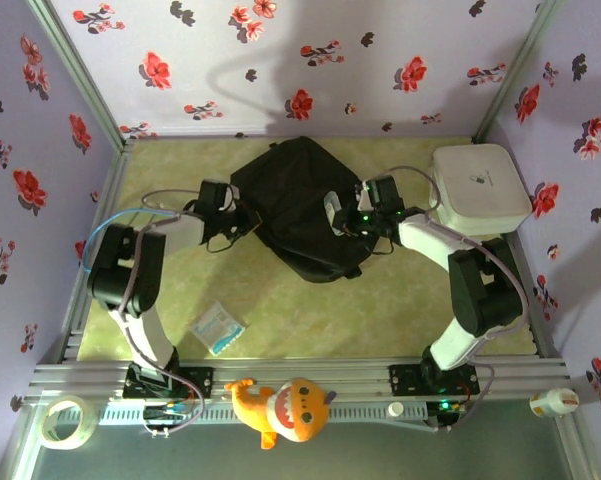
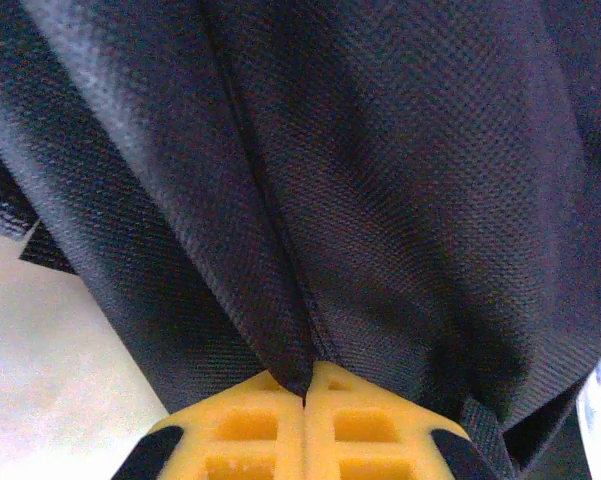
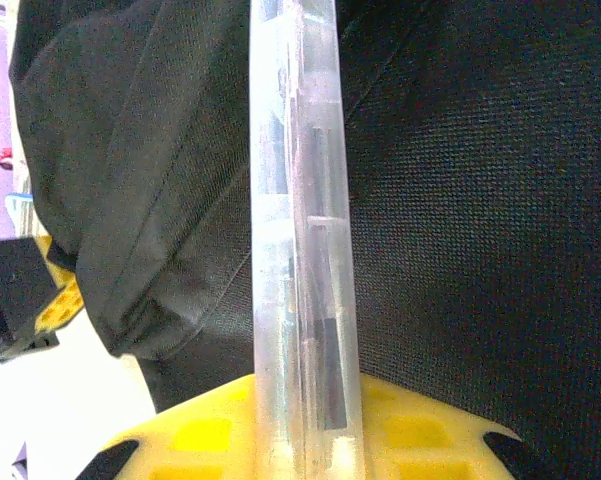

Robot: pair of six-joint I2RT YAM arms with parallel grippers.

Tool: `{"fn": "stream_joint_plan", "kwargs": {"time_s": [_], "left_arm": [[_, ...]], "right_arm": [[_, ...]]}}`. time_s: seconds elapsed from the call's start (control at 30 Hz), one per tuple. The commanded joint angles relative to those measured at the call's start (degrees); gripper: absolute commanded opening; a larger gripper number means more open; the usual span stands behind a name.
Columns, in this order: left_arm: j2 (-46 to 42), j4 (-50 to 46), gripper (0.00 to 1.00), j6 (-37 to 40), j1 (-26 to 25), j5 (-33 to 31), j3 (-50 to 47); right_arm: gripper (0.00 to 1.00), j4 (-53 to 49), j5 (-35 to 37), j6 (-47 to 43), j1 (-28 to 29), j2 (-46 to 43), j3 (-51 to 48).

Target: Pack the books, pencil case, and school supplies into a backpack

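top external: one backpack [image 1: 290, 205], one pencil case [image 1: 333, 211], one packet [image 1: 220, 327], one box [image 1: 480, 188].

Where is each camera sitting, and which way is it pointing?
Top external: above and behind, looking down at the table and backpack; the left arm and right arm show.
Left wrist: on the left gripper, facing backpack fabric pinched in its yellow fingers.
Right wrist: on the right gripper, facing the pencil case it grips.
Shared: both wrist views see the black backpack.

Left pincer [image 2: 304, 392] pinched fully together, right pincer [image 1: 348, 216] narrowly parted, gripping.
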Motion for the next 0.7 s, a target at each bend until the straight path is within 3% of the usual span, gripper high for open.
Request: {"fn": "stream_joint_plan", "kwargs": {"time_s": [0.0,0.03,0.2,0.37,0.67], "left_arm": [[-6.3,-7.0,0.17,0.2,-0.5,-2.5,-3.9],[-8.2,-9.9,0.24,1.4,-0.6,-3.7,-4.1],[-16.6,-23.9,0.45,13.0,-1.0,-11.7,0.9],[-16.3,-29.7,0.62,24.6,-2.3,-12.8,10.2],[3.9,-37.7,0.62,34.9,-6.7,-15.2,34.0]], "right_arm": [[0.11,-0.1,-1.1,-0.1,-1.0,0.0,1.4],[0.11,0.1,-1.7,0.0,-1.0,-0.5,1.3],[0.11,1.2,-3.1,0.3,-1.0,-3.3,0.8],[0.12,3.3,-4.8,1.4,-1.0,-4.6,-0.3],[0.12,8.8,-8.2,4.9,-0.3,-5.3,-3.2]]}}
